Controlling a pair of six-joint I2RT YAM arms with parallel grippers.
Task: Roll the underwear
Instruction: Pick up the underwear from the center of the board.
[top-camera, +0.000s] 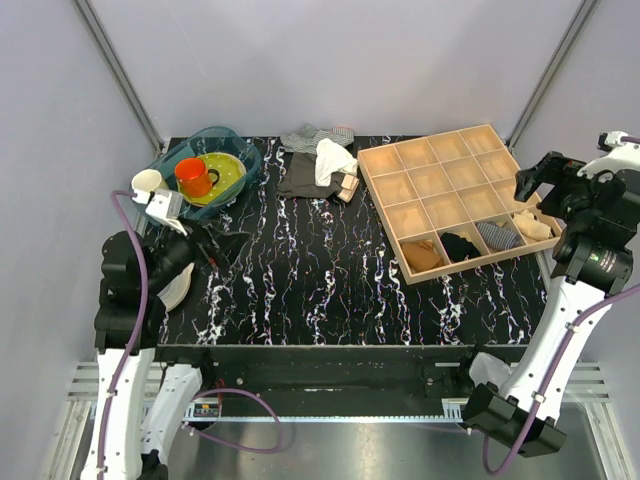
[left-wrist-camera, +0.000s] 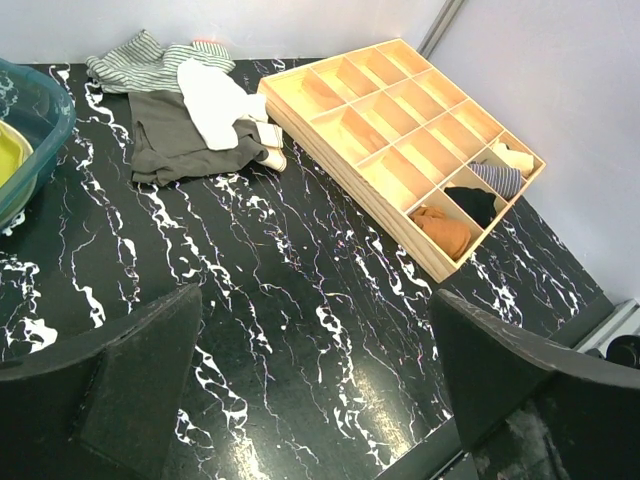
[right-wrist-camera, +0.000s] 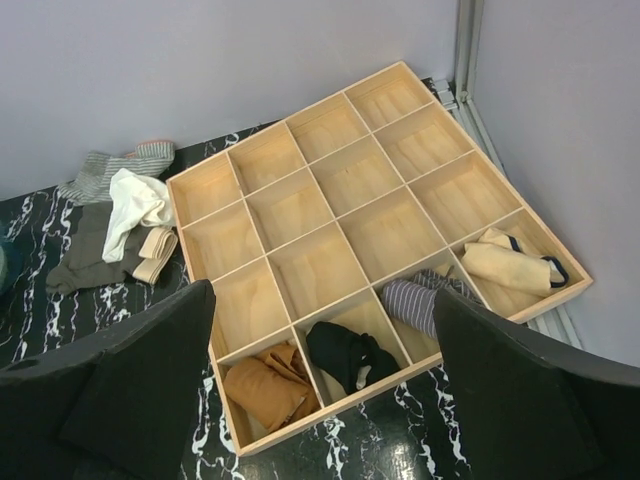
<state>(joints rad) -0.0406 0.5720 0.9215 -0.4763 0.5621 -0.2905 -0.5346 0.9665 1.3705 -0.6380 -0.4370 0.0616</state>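
The white underwear (top-camera: 333, 158) lies crumpled at the back of the table, on top of a dark grey garment (top-camera: 303, 178) and beside a grey-and-white striped cloth (top-camera: 312, 135). It also shows in the left wrist view (left-wrist-camera: 213, 101) and the right wrist view (right-wrist-camera: 133, 206). My left gripper (top-camera: 205, 245) is open and empty, raised over the table's left side, far from the underwear. My right gripper (top-camera: 535, 180) is open and empty, raised over the right edge of the wooden compartment tray (top-camera: 385, 205).
The tray's front row holds rolled garments: tan (right-wrist-camera: 265, 385), black (right-wrist-camera: 350, 355), striped (right-wrist-camera: 420, 300) and cream (right-wrist-camera: 510, 262). A beige folded piece (top-camera: 347, 187) lies by the tray. A teal basin (top-camera: 246, 155) with a yellow plate and an orange cup (top-camera: 192, 177) stands at back left.
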